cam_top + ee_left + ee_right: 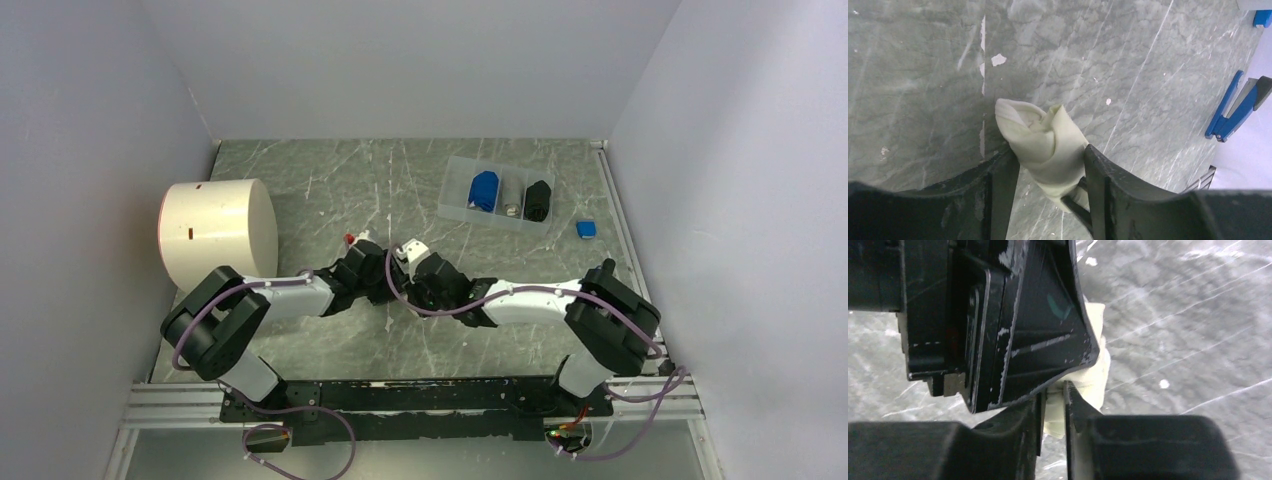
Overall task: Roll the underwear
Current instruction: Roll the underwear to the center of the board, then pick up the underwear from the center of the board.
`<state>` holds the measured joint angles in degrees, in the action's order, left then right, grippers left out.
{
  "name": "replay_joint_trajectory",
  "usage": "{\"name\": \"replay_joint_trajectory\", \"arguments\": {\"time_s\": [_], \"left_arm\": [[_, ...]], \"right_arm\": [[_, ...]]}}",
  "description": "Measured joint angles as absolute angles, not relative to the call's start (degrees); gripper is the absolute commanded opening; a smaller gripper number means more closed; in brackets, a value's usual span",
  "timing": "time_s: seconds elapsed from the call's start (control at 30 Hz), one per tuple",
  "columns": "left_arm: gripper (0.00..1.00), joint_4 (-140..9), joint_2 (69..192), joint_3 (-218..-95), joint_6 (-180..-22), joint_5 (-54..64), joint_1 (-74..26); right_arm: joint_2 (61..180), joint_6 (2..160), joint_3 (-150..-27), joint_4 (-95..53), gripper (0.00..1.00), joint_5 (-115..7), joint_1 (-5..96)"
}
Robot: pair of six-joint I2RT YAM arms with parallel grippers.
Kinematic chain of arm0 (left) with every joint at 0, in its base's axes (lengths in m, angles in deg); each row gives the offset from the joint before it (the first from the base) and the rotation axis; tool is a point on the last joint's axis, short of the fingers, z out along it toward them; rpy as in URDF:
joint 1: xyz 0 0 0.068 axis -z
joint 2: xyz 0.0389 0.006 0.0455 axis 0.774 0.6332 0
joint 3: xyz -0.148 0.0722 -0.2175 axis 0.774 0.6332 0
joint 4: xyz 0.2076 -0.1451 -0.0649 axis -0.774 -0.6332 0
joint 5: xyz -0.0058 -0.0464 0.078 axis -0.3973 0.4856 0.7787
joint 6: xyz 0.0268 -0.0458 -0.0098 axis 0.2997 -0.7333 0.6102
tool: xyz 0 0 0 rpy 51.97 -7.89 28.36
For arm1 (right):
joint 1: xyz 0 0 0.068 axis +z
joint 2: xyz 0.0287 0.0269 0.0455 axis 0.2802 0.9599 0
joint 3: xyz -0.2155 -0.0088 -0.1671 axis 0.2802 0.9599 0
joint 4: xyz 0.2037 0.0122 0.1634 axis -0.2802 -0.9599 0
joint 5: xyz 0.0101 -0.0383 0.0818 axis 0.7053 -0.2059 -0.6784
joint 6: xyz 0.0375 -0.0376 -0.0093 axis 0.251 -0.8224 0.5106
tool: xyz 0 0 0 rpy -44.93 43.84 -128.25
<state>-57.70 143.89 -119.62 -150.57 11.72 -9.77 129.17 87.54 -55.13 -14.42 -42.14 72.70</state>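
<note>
Both pairs of jaws are around the pale cream-yellow soft cloth underwear (1040, 135), which is rolled into a short bundle. The left gripper is opening its jaws around the middle of the roll. The right gripper (1054, 401), jaws almost together, pinches one end just beside them. I judge that one grip keeps the roll tight while the other loosens.
</note>
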Motion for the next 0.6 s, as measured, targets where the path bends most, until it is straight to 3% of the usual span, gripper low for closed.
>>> {"name": "replay_joint_trajectory", "arguments": {"time_s": [0.2,0.43,0.6], "left_arm": [[0.69,-57.13,143.6,-119.88,-150.72,11.26,-9.74],[0.64,-59.06,144.39,-122.26,-148.4,11.39,-9.74],[0.61,-59.71,149.68,-128.58,-145.67,11.48,-9.74]], "right_arm": [[127.68,87.13,-52.93,-11.67,0.11,-40.39,71.28],[127.31,91.15,-45.8,-2.55,0.13,-60.42,54.31],[128.6,92.4,-44.73,-1.7,0.18,-67.76,50.9]]}}
